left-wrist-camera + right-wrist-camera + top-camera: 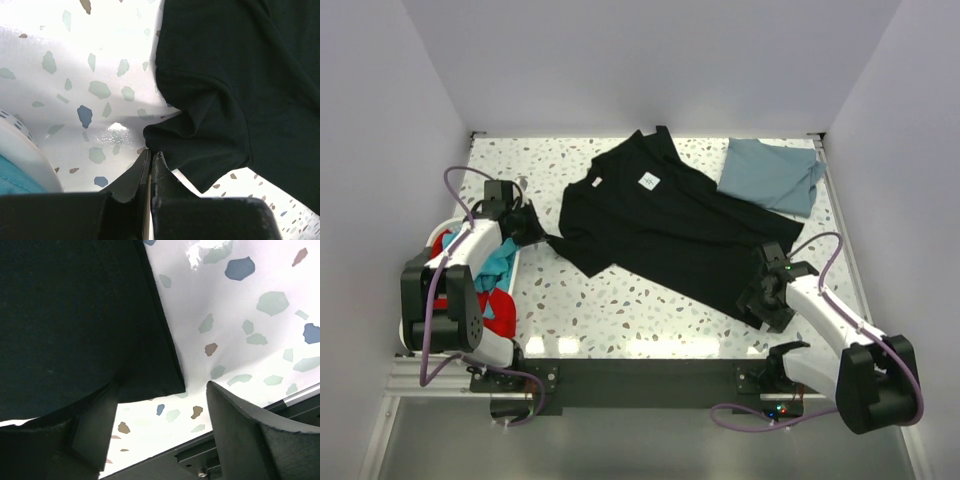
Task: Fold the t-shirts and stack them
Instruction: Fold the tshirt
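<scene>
The large black t-shirt lies spread diagonally across the speckled table, with its white neck label facing up. The slate-blue t-shirt lies folded at the back right. My left gripper is at the black shirt's left sleeve. In the left wrist view it is shut, and the bunched sleeve edge is pinched at its tips. My right gripper is at the shirt's near right hem corner. In the right wrist view it is open, with the hem corner lying between the fingers.
A white laundry basket holding red and teal clothes stands at the left edge beside my left arm. Its rim shows in the left wrist view. The table's black front rail runs just below my right gripper.
</scene>
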Robot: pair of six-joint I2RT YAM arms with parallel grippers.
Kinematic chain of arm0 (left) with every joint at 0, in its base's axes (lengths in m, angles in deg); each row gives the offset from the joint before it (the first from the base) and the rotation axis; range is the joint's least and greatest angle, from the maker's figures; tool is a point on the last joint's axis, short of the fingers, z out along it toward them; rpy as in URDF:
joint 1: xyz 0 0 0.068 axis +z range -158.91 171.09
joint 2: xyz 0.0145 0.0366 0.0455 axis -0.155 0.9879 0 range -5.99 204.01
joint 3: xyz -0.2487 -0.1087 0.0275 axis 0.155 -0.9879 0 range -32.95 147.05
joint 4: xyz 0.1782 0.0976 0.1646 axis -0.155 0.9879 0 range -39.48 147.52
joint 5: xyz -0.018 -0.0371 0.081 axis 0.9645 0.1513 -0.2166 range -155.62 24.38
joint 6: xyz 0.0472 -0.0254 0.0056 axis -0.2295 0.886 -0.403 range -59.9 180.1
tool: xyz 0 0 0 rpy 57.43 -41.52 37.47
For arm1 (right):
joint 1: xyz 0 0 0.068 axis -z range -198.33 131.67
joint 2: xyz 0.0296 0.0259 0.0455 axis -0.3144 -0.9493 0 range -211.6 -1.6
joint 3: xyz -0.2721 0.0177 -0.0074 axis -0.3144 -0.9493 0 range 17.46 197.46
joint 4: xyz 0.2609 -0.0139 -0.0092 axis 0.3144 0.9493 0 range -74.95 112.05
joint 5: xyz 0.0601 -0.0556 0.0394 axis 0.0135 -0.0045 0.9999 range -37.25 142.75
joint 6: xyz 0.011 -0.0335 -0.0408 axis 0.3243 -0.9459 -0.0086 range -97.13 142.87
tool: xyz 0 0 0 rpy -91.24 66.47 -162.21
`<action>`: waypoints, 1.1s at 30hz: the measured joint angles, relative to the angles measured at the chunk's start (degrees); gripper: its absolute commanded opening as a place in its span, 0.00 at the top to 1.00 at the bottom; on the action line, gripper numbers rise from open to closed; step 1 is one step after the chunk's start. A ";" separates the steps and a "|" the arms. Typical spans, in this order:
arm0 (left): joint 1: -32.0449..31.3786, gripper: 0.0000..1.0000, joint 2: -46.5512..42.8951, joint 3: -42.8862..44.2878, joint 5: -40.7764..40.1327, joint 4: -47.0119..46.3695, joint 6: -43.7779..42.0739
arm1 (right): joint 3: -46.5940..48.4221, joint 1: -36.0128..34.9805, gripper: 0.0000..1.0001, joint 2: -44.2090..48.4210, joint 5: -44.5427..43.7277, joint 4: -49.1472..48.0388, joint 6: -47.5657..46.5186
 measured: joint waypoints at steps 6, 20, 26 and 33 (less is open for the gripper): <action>0.00 1.00 0.00 0.02 0.61 0.00 -0.02 | -1.22 0.00 0.48 1.31 -0.59 0.46 0.81; 0.00 1.00 -0.02 0.02 1.51 0.02 -0.02 | -1.84 -0.46 0.95 1.27 -0.15 -1.20 0.90; 0.00 1.00 -0.42 0.74 1.60 0.83 0.00 | -0.81 -0.44 0.99 -0.13 1.79 -0.72 -0.63; 0.00 1.00 -4.70 0.87 2.19 2.10 0.11 | 5.92 -0.44 0.99 -1.22 5.70 4.57 -5.14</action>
